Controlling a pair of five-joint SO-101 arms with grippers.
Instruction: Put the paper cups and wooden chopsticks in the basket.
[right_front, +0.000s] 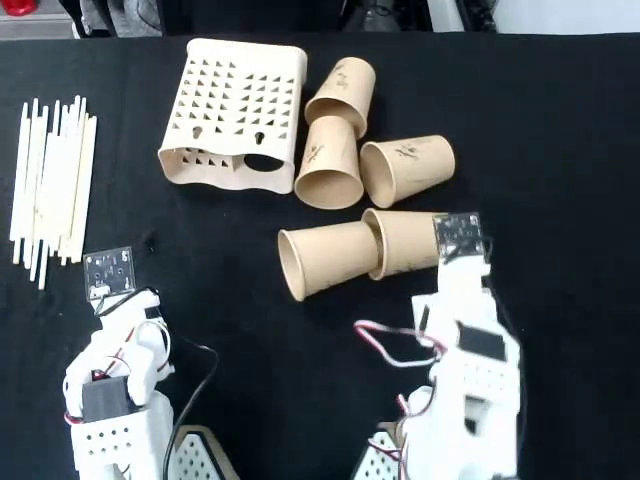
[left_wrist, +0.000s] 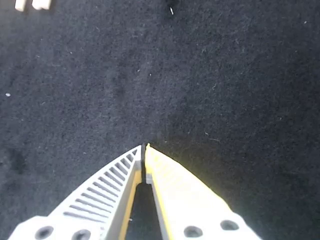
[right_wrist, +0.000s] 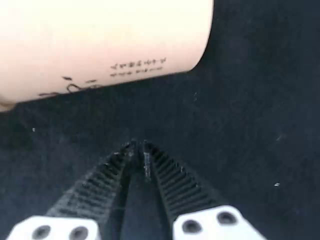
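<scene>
— Grippers?
— The right gripper (right_wrist: 137, 147) is closed on nothing, just short of one of five paper cups (right_wrist: 100, 40). The left gripper (left_wrist: 145, 148) is closed and empty over black cloth (left_wrist: 225, 75).
— Beyond the right arm?
— Cups loose around eleven o'clock, tipped basket (right_front: 235, 110) at ten, chopsticks (right_front: 50, 180) near nine. Nothing is in; all remains.

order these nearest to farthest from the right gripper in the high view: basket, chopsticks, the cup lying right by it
1. Paper cup, lying right beside the right gripper.
2. Basket, farther back and off to the left.
3. Wooden chopsticks, far over on the left side.
</scene>
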